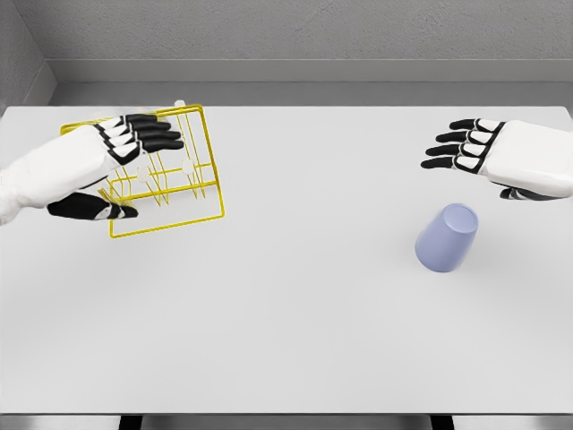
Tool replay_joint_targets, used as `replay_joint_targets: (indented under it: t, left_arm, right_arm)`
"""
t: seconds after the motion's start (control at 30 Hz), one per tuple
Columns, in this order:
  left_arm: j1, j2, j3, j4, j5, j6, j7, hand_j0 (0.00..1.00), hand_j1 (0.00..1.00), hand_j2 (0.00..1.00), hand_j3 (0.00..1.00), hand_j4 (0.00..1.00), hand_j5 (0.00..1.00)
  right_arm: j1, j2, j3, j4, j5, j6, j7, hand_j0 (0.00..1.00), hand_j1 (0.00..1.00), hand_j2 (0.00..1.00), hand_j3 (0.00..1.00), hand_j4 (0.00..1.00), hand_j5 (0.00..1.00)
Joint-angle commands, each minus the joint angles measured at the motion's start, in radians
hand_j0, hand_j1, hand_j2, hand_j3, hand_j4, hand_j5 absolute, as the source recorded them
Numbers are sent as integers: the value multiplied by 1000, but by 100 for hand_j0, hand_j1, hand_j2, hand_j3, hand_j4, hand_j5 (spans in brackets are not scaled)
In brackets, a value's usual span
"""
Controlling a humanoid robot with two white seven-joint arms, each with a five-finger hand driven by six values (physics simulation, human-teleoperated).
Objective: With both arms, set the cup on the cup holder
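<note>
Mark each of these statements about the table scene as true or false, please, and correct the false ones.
1. The cup is held in the right robot hand. False: it sits on the table, below and in front of that hand, apart from it.
2. The yellow wire cup holder is on the left part of the table. True.
3. The left robot hand is over the cup holder with its fingers spread. True.
4. The cup is red. False: it is pale blue-violet.
5. The cup is already on the cup holder. False: they are far apart, on opposite sides of the table.
</note>
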Motion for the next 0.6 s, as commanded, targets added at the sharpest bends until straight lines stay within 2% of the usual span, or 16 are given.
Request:
replay_joint_targets:
  t: [0.0,0.2,0.23,0.3,0.33,0.5,0.57]
  left_arm:
    - [0,-8,-24,-2,-3,1,1,100,100,100,100,100,100]
    - [-8,-14,-8,-1,-1,1,1,100,100,100,100,100,100]
    - [-14,-22,3,-1,0,1,2,100,100,100,100,100,100]
    - [-12,-29,9,1,0,1,2,100,100,100,100,100,100]
    - [-12,-36,9,1,2,1,2,100,100,100,100,100,100]
    - [-2,-46,9,18,8,1,4,100,100,100,100,100,100]
    - [-2,-57,9,16,8,1,4,100,100,100,100,100,100]
  right_arm:
    - [0,-3,17,0,-4,1,-2,100,100,100,100,100,100]
    - [-12,-13,11,6,-6,1,6,100,100,100,100,100,100]
    - [-38,-3,9,6,-9,1,119,100,100,100,100,100,100]
    - [-100,20,5,5,-53,1,403,100,100,100,100,100,100]
    - [-120,35,6,6,-64,1,433,100,100,100,100,100,100]
    - [-132,75,17,25,-56,1,433,100,100,100,100,100,100]
    - [-132,121,29,46,-32,1,433,100,100,100,100,100,100]
